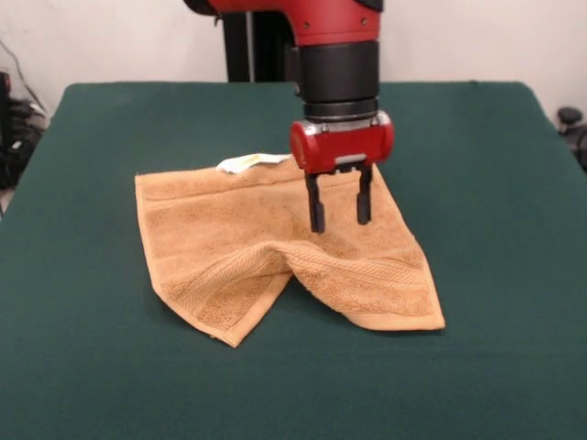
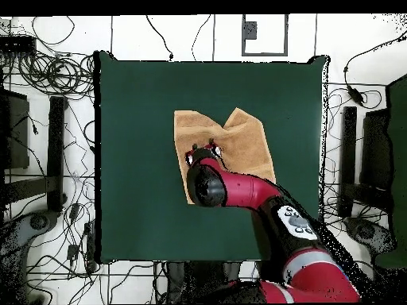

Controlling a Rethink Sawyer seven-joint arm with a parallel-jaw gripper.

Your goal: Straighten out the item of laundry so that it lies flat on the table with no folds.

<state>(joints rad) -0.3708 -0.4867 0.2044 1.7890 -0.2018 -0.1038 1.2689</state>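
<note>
Green cloth table; creased terry towel.

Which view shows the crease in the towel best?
The front view: the towel has a raised fold running to a notch in its near edge, below the open gripper. The overhead view shows only the notched outline, with the arm covering part of the towel.

Tan-orange towel with woven border stripes and a white tag, dark green bench, red-and-black hand.
</note>
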